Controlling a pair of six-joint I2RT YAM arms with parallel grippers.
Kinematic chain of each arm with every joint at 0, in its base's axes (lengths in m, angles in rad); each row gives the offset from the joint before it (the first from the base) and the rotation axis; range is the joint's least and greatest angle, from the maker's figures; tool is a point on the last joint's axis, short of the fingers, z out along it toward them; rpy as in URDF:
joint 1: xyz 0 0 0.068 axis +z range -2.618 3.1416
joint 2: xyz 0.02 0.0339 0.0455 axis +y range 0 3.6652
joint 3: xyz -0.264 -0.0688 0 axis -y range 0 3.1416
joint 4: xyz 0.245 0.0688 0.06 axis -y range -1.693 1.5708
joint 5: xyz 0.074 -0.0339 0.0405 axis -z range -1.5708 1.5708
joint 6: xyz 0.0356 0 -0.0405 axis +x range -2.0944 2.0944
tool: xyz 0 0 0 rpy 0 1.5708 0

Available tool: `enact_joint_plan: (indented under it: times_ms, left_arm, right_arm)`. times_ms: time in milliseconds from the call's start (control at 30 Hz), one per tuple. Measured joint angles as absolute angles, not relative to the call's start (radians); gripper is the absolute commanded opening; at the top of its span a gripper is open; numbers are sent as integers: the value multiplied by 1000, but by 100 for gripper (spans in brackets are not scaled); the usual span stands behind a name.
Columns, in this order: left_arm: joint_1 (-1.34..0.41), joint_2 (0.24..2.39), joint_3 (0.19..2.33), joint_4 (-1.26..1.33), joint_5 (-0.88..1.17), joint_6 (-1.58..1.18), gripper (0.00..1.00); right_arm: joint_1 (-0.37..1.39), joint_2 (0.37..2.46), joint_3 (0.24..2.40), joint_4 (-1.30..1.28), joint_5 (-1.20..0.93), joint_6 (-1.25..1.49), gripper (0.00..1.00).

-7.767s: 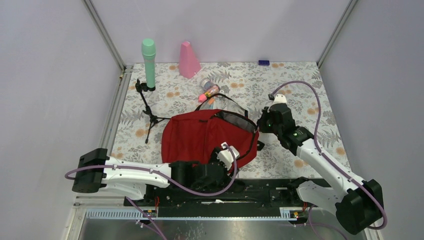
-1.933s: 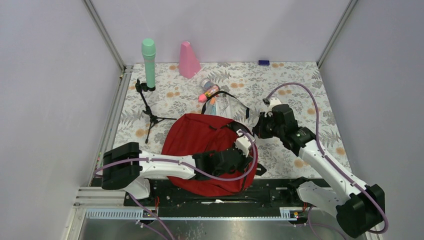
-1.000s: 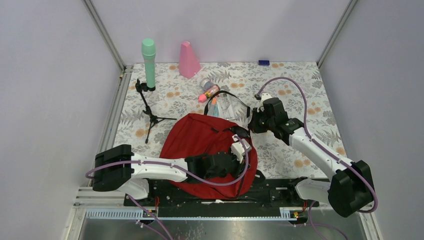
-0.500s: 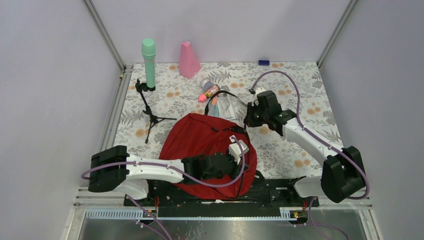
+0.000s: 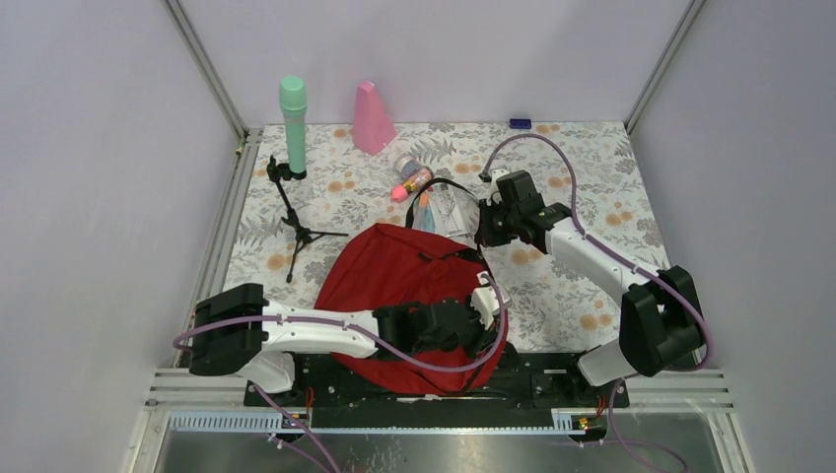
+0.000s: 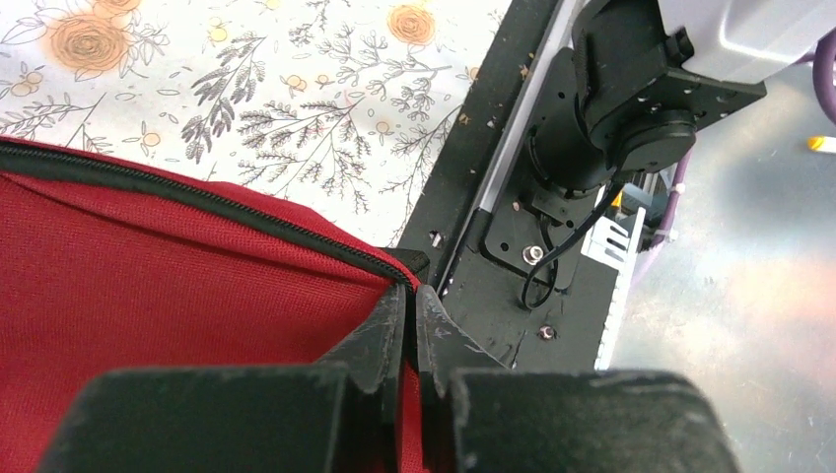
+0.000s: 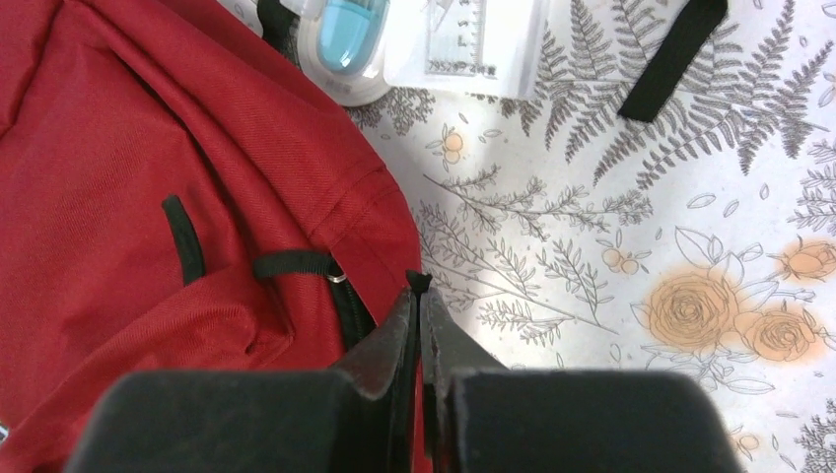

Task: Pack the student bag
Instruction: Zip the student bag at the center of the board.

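Student bag [image 5: 394,271], red, lay mid-frame; left tool [image 6: 412,294] and right tool [image 7: 418,296] were each pressed together, pinching its edge.

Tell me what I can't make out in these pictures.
Inside of the student bag: top view, the left arm lies across it; no view shows the opening.
Clear packet: right wrist view, cut by the top edge.
Blue thing at the far edge: too small.
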State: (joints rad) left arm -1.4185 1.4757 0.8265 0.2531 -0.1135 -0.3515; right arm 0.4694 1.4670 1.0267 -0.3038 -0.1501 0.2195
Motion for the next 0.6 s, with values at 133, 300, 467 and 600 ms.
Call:
enact_joint_plan:
  times_ms: [133,300,467,600]
  left_arm:
    - [-1419,1494,865,216,-69,-314,0]
    - [-1419,1514,904,184,13,-279,0]
    - [-1419,1540,918,186,64,-264,0]
    - [-1419,1559,919,197,80,-259,0]
  right_arm:
    - [469,1514,1061,-318,-199,197,0]
    - [470,1581,1119,-314,-262,166,0]
    - [476,1624,1150,-319,-313,148,0]
    - [492,1651,1175,-345,-328,134,0]
